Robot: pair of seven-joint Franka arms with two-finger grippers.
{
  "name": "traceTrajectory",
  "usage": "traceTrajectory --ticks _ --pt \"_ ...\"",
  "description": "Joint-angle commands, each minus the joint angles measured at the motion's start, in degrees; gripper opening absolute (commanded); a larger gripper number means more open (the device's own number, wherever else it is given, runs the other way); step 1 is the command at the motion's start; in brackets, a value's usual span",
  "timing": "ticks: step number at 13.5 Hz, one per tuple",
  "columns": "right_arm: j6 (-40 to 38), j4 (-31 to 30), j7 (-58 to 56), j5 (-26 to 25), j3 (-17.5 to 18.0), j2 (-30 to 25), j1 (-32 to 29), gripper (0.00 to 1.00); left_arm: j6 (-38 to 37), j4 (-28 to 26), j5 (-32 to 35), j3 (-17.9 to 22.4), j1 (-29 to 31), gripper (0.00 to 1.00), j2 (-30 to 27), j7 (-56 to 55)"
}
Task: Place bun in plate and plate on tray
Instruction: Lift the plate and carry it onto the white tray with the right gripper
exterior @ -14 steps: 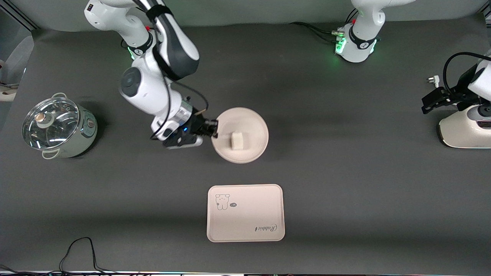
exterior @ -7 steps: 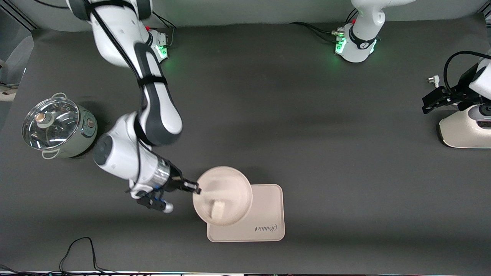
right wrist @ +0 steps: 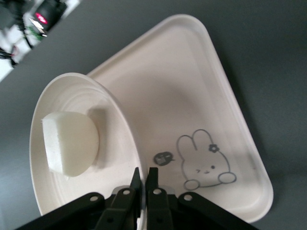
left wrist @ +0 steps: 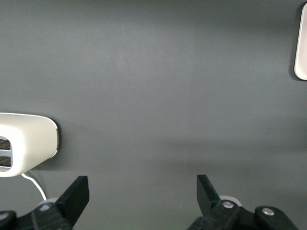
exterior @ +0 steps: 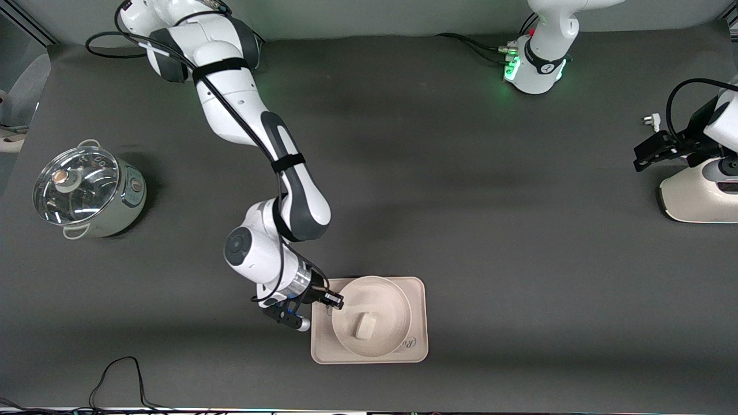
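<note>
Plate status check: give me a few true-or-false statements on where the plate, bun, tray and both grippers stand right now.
1. The bun lies in the plate. True.
2. The plate is over the tray. True.
3. The right gripper is open and clear of the plate. False: it is shut on the plate's rim at the edge toward the right arm's end of the table.
4. The left gripper holds the bun. False: it is open and empty over bare table by a white appliance, and that arm waits.
5. The pot stands on the tray. False: it stands apart, at the right arm's end of the table.
</note>
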Motion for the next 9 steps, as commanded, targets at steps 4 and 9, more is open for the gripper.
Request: traceTrajectory --ticks 4,9 --pt "1.95 2.88 1.36 0.71 0.14 3.21 -0.13 0.0 -1.46 1.58 -0.37 0.7 -0.83 1.0 0.7 0.92" --pt "0.99 2.79 1.01 0.27 -0.21 2.34 -0.39 0.53 -1.37 1.58 -0.46 0.7 -0.75 1.0 0.7 0.83"
